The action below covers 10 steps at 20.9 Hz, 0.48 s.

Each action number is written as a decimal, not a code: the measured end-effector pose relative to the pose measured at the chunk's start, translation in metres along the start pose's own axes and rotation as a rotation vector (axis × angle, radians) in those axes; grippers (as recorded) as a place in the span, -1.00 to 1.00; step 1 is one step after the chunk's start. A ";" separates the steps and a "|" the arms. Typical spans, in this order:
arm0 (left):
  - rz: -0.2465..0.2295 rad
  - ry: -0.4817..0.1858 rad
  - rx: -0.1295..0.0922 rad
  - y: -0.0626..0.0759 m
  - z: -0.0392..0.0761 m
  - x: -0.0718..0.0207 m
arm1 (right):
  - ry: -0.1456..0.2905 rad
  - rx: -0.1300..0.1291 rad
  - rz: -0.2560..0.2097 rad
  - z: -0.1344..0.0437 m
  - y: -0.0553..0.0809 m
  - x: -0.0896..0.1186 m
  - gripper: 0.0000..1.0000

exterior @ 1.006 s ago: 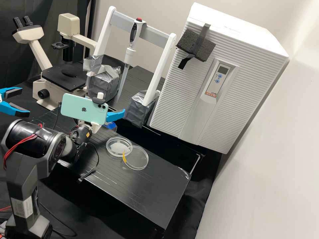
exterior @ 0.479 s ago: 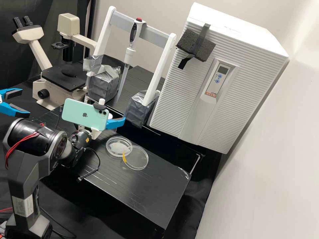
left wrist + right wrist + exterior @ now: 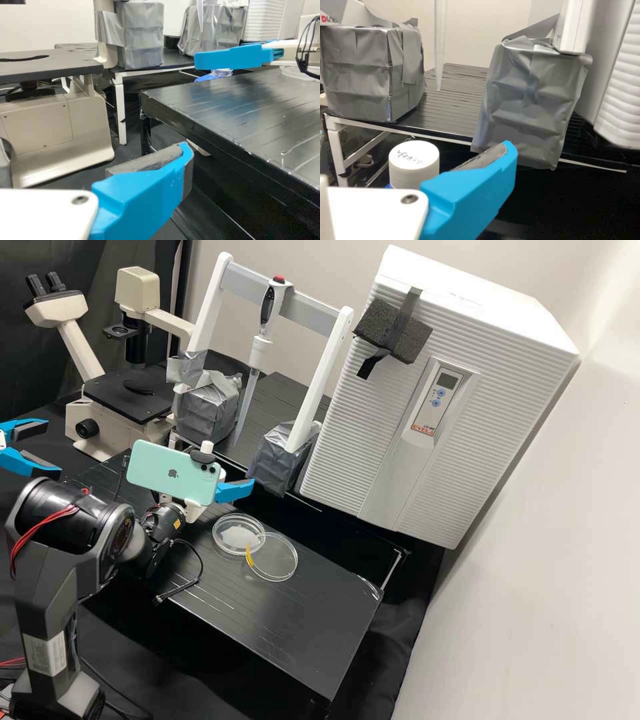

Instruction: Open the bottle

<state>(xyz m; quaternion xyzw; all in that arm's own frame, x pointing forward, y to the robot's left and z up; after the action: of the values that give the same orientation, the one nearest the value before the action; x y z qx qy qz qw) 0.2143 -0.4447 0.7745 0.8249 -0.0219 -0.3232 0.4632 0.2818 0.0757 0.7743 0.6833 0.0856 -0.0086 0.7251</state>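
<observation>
Black platform (image 3: 300,620) edge just beside right gripper (image 3: 204,70), taped block (image 3: 530,100) near; white-capped bottle (image 3: 414,162) tight against that gripper, grip cannot tell. Left gripper (image 3: 20,445) spread wide, well apart.

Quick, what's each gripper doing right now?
Left gripper: open, holding nothing.
Right gripper: closed, whether holding anything cannot be told; the white-capped bottle is right beside it.

Handwritten scrawl on white bottle cap (image 3: 414,159) beside my right gripper (image 3: 230,492): illegible. Red print on white cabinet panel (image 3: 435,400) well beyond it: too small to read.
</observation>
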 end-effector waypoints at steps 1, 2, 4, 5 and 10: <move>0.000 0.000 0.000 0.000 0.000 0.0000 | -0.003 0.000 0.005 0.001 0.001 0.000 -1.00; 0.000 0.000 0.000 0.000 0.000 0.0000 | -0.006 0.000 0.008 0.002 0.002 0.000 -1.00; 0.000 0.000 0.000 0.000 0.000 0.0000 | -0.011 0.000 0.012 0.004 0.003 0.000 -1.00; 0.000 0.000 0.000 0.000 0.000 0.0000 | -0.011 0.002 0.012 0.004 0.003 0.000 -1.00; 0.000 0.000 0.000 0.000 0.000 0.0000 | -0.009 0.002 0.015 0.003 0.004 0.001 -1.00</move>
<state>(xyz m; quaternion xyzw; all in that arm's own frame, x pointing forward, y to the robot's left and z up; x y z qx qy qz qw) 0.2143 -0.4447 0.7745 0.8249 -0.0219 -0.3232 0.4632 0.2833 0.0729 0.7778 0.6848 0.0772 -0.0062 0.7246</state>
